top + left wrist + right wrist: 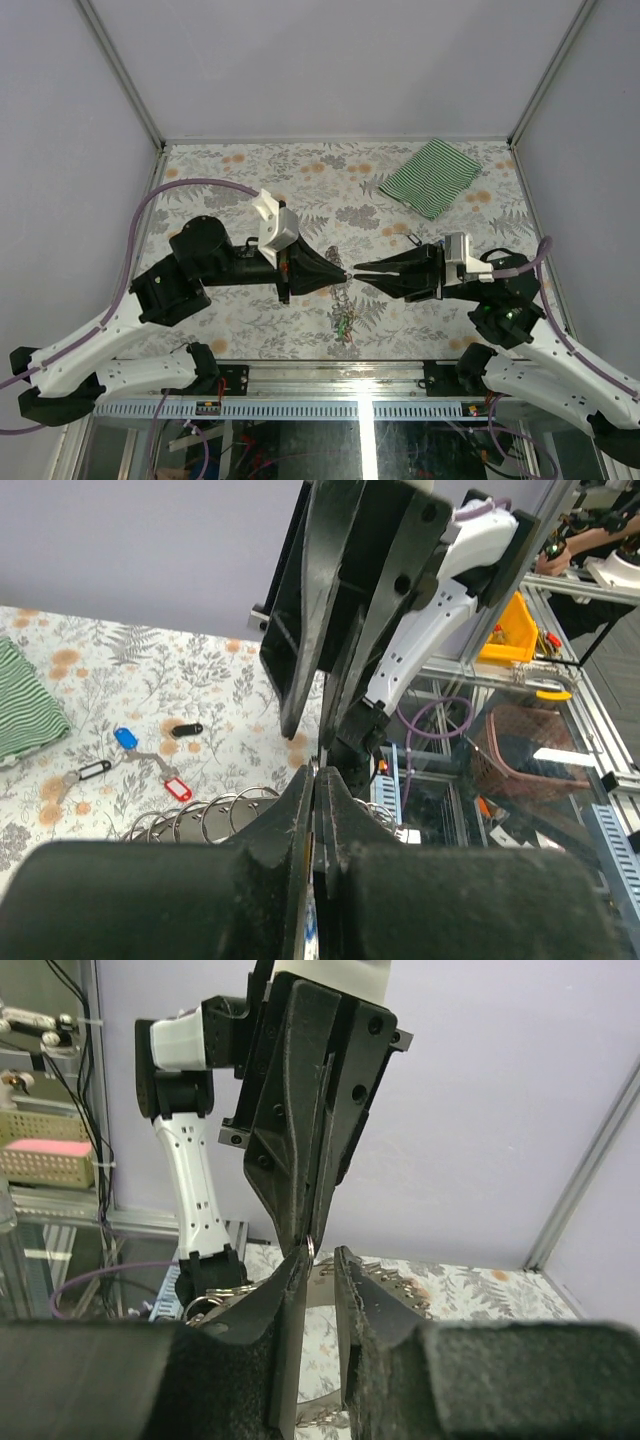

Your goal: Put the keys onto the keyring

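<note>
My left gripper (343, 274) and right gripper (360, 271) meet tip to tip above the middle of the table. The left gripper (318, 772) is shut on a thin metal loop of the keyring (343, 318), whose grey coils (205, 815) hang below the fingers. The right gripper (320, 1255) stands slightly open, a narrow gap between its jaws. The pinched loop sits at its left fingertip, and coils (395, 1282) spread behind. Several keys lie on the table in the left wrist view: blue tag (126, 738), red tag (178, 789), black tag (186, 729).
A green-striped cloth (432, 175) lies at the back right of the floral table (250, 170). Grey walls close off the sides and back. A metal rail (330, 405) runs along the near edge between the arm bases.
</note>
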